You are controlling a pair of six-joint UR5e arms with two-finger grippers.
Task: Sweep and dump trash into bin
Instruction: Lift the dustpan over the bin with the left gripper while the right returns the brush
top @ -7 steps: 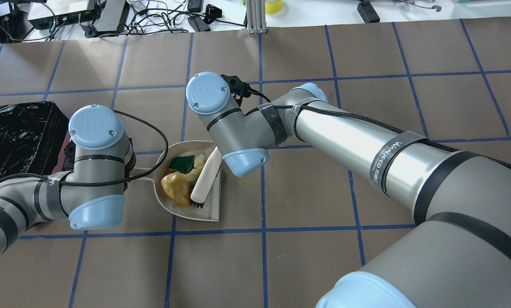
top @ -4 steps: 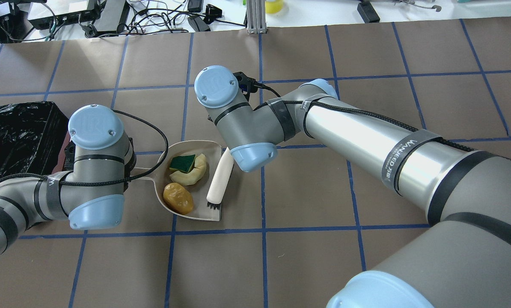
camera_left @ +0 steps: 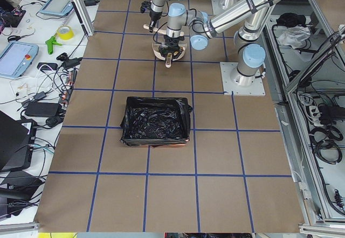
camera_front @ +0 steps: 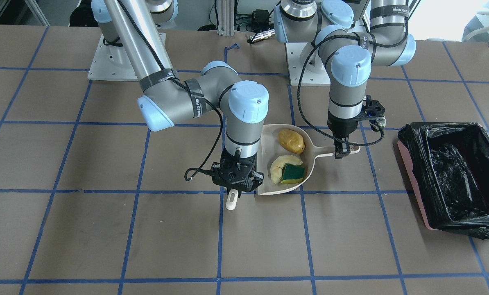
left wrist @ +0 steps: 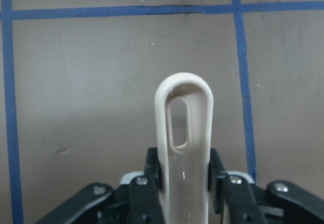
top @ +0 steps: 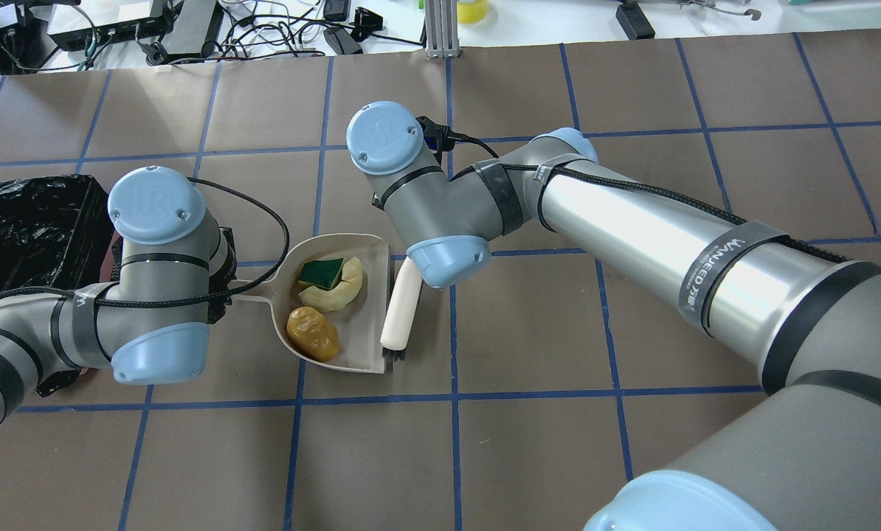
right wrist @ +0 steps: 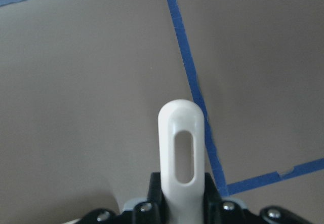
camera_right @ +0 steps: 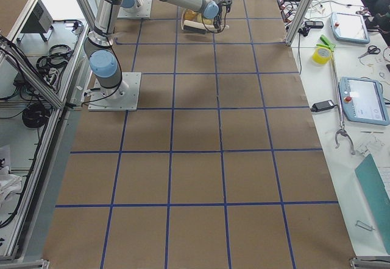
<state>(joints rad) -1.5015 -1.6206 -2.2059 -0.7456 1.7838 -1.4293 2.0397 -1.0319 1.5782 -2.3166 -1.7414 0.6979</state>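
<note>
The beige dustpan (top: 367,325) lies on the table holding all three pieces of trash: the tan potato-like lump (top: 312,333), the pale yellow crescent (top: 335,293) and the green-topped sponge (top: 321,272). My left gripper (camera_front: 342,150) is shut on the dustpan handle (left wrist: 183,127). My right gripper (camera_front: 236,187) is shut on the white brush (top: 401,306), which stands just outside the pan's open edge, bristles down. The pink-sided bin (camera_front: 453,180) with its black bag stands past the left arm, apart from the pan. It also shows in the overhead view (top: 27,228).
Brown table with a blue tape grid. The two robot bases (camera_front: 117,61) stand at the robot's side of the table. Cables and electronics (top: 153,29) lie beyond the far edge. Bare surface lies between the pan handle and the bin.
My right gripper has drawn the brush out of the dustpan to just outside its open edge. The lump has settled apart from the crescent and sponge. The left wrist has shifted slightly.
</note>
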